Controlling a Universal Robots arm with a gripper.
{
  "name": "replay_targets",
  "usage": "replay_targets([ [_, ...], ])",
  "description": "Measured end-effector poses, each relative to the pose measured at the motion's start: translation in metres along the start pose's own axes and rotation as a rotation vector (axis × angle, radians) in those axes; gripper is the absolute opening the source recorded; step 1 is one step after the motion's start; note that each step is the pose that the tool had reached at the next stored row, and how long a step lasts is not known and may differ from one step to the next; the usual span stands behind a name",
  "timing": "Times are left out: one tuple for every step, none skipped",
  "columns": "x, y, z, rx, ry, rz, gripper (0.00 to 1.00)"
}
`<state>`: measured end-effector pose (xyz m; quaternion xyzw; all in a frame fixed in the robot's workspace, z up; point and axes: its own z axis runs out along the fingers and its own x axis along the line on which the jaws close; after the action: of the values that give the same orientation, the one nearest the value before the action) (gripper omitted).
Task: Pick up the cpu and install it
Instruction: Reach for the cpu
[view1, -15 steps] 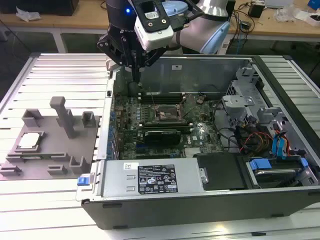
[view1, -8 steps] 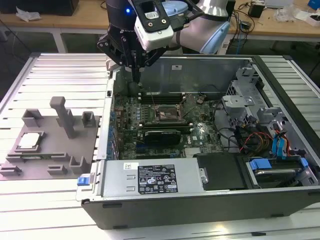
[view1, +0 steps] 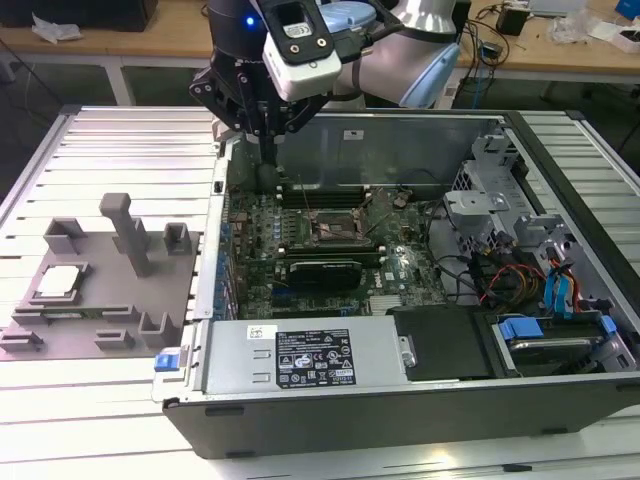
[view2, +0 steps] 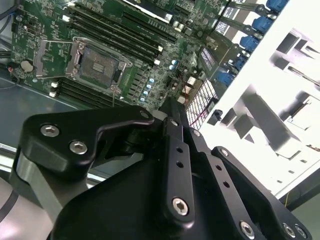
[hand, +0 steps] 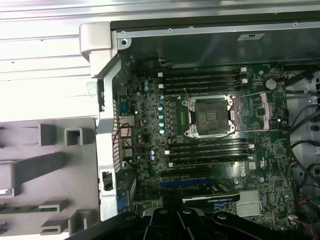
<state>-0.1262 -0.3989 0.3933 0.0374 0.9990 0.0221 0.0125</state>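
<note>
Slatted metal tabletop (view1: 100, 140) spans the scene, with wooden benches along the far side. An open computer case (view1: 400, 425) lies on it and takes up the middle and right of the exterior view. A green motherboard (view1: 250, 240) lines the case floor, with memory slots on the far and near sides of the socket.

On the exterior view's left, just beside the case, lies a gray tray (view1: 170, 290) with upright posts and pockets.

The gripper (view1: 270, 160) hangs over the far left corner of the case, above the motherboard's far edge. Its fingers are drawn together to a narrow tip with nothing between them. In the second wrist view its black linkages meet on one central bar.

The black square socket (view1: 335, 228) sits mid-board and shows in both wrist views (view2: 97, 62) (hand: 209, 116).

The cpu (view1: 57, 282) rests flat in a left-hand pocket of the tray, silvery top up, well apart from the gripper.
</note>
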Motion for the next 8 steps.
replay_targets([
  [0.0013, -0.0001, 0.0, 0.0, 0.0, 0.0, 0.11],
  [0.0023, -0.0002, -0.0001, 0.0001, 0.0001, 0.0, 0.11],
  [0.0039, -0.0003, -0.0001, 0.0, 0.0, 0.0, 0.11],
  [0.0049, -0.0003, -0.0001, 0.0, 0.0, 0.0, 0.11],
  [0.0058, -0.0004, -0.0002, 0.0001, 0.0, 0.0, 0.11],
  [0.007, -0.0005, -0.0002, 0.0, 0.0, 0.0, 0.11],
  [0.0084, -0.0006, -0.0002, 0.0, 0.0, 0.0, 0.11],
  [0.0096, -0.0007, -0.0003, 0.0, 0.0001, 0.0, 0.11],
])
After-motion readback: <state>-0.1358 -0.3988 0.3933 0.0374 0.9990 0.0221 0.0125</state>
